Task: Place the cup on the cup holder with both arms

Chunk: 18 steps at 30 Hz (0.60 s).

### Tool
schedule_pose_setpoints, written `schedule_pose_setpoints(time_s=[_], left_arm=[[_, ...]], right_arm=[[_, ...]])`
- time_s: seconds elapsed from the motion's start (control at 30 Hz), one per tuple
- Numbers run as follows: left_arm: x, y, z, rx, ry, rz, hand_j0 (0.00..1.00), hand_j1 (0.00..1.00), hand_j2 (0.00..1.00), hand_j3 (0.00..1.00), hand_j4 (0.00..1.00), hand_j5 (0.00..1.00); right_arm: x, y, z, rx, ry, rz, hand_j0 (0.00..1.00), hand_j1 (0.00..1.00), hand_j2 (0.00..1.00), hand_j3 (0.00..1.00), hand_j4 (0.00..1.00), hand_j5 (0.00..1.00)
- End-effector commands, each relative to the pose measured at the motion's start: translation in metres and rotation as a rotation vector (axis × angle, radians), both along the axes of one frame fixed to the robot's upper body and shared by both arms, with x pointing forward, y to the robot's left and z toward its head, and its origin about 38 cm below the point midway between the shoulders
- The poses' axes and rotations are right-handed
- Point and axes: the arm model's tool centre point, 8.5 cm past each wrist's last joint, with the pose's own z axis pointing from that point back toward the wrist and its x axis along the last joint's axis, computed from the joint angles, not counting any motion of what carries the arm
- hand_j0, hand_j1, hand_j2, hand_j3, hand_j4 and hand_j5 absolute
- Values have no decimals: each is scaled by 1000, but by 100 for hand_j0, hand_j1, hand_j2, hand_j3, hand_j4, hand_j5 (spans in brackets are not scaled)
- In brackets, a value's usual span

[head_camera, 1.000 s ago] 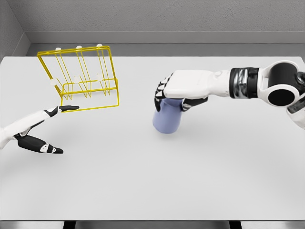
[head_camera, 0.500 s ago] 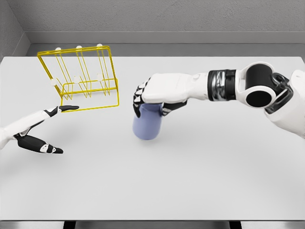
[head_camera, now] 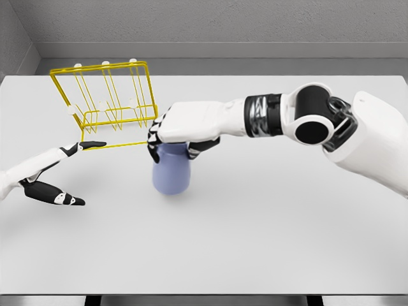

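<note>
Grey walls back a white table (head_camera: 255, 242) that fills the view. At ten o'clock stands the yellow wire holder (head_camera: 105, 105), its white-tipped pegs bare, nothing hung on it. At centre, the right hand (head_camera: 185, 127) grips the blue cup (head_camera: 171, 173) from above, just beside the holder's near corner at nine o'clock of the hand. At eight o'clock the left hand (head_camera: 48, 178) lies spread, holding nothing, one fingertip at the holder's front edge. Grasping looks done; hanging the cup on a peg remains.
</note>
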Motion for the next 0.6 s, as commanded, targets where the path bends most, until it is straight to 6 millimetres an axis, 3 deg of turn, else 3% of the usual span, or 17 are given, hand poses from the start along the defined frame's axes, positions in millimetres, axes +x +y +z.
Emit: schedule_pose_setpoints(time_s=[0.0,0.1,0.57], left_arm=[[0,0,1,-7,2,2,100,100,100,100,100,100],[0,0,1,-7,2,2,100,100,100,100,100,100],[0,0,0,-10,2,2,100,100,100,100,100,100]], right_arm=[[0,6,-1,5,11,-4,48,48,48,48,48,48],[-3,19,3,11,7,18,47,47,47,47,47,47],[2,36,0,14,20,27,47,47,47,47,47,47]])
